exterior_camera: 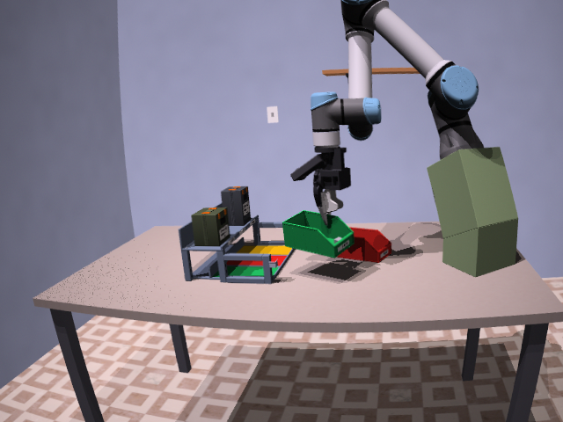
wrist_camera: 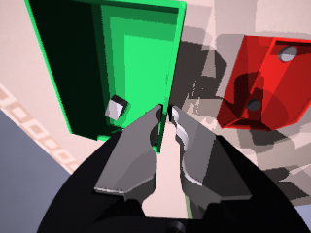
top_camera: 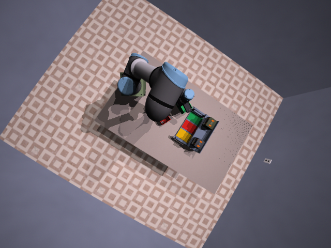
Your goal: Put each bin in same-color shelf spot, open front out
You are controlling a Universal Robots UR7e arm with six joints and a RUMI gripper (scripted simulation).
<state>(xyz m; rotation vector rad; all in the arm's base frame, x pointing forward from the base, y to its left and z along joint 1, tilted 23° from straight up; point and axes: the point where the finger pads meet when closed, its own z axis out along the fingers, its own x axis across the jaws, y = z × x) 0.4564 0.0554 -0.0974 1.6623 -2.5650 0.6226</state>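
Note:
A green bin (top_camera: 182,108) (exterior_camera: 304,240) (wrist_camera: 146,63) hangs above the table between shelf and red bin, its labelled open front facing the robot base and tilted a little down. A pale part (wrist_camera: 115,109) lies in it. My gripper (exterior_camera: 326,222) (wrist_camera: 165,105) is shut on its side wall. A red bin (top_camera: 166,120) (exterior_camera: 372,247) (wrist_camera: 292,83) stands on the table with round grey parts in it. The shelf (exterior_camera: 247,257) has a green mark (top_camera: 194,117) (exterior_camera: 245,271), a red mark (top_camera: 189,126) and a yellow mark (top_camera: 183,135) (exterior_camera: 263,250), all uncovered. No yellow bin shows.
An olive box (top_camera: 211,123) (exterior_camera: 207,227) and a dark box (top_camera: 198,143) (exterior_camera: 234,207) stand on the shelf's raised rear board. Posts and side rails bound the shelf. The green robot pedestal (exterior_camera: 477,218) stands beyond the red bin.

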